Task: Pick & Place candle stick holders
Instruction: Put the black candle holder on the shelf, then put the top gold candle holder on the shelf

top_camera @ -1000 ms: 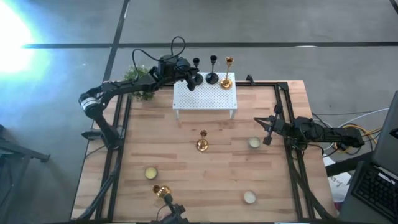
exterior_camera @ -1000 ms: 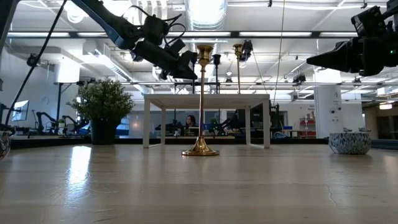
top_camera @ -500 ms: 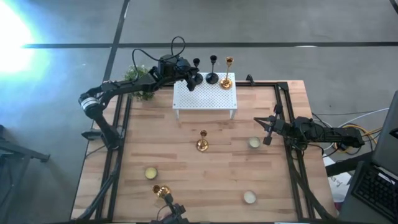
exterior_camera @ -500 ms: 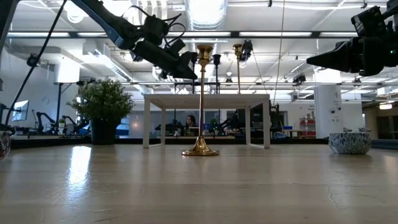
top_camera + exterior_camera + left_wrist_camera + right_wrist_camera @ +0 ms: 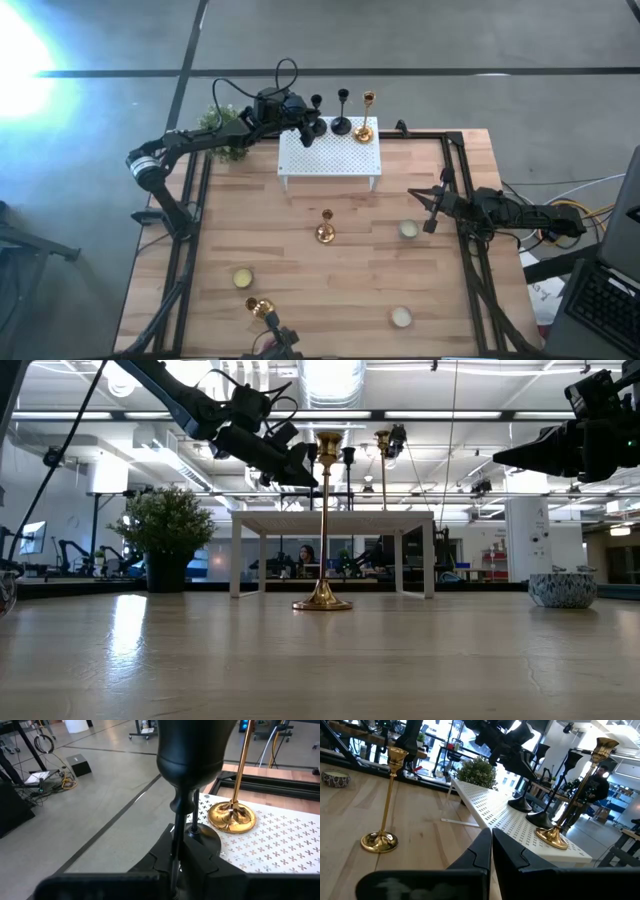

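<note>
While the left gripper (image 5: 310,125) clamps a black candle stick holder (image 5: 192,767) by its slim stem over the white rack (image 5: 330,152) (far left), it looks rigid, slippery, top-heavy; right gripper (image 5: 428,213) closed, empty

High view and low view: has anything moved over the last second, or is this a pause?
Nothing visibly changed. The left gripper stays shut on a black candle stick holder over the white rack, and the right gripper waits shut near the table's right edge. The gold holder mid-table stands where it was.
</note>
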Robot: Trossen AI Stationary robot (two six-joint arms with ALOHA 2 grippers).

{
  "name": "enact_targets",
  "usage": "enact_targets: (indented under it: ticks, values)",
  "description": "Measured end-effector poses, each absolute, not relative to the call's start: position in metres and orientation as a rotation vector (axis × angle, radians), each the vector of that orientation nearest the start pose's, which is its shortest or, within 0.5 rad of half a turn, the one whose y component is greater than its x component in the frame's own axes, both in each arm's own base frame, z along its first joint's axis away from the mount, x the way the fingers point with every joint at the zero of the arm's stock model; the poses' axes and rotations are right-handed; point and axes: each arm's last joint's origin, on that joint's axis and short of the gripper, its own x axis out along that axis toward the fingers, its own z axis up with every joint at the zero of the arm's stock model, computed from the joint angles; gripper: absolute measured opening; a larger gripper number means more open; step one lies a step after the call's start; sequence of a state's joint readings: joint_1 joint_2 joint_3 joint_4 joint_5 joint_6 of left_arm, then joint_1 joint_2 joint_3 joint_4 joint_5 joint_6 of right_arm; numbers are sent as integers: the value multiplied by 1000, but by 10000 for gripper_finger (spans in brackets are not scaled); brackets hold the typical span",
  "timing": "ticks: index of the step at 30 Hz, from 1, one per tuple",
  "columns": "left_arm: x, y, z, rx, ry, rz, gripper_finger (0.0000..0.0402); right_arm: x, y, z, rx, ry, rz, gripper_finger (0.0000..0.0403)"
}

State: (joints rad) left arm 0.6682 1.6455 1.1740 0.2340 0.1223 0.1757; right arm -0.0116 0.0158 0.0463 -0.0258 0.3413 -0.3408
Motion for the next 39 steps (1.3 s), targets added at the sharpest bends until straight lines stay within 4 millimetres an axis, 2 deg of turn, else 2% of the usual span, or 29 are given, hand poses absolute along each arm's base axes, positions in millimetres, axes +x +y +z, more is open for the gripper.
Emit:
enact_targets:
  ticks: [14, 28, 35, 39]
  values:
    - [298, 234, 287, 75, 263, 507, 87, 94, -11, 176, -337, 56, -350, 8]
    - [294, 239, 288, 55, 236, 510, 170, 94, -11, 176, -337, 55, -350, 8]
    - [291, 237, 282, 32, 328, 512, 215, 94, -11, 176, -336, 56, -351, 8]
    - [286, 235, 286, 71, 365, 557, 226, 94, -11, 176, -336, 55, -351, 8]
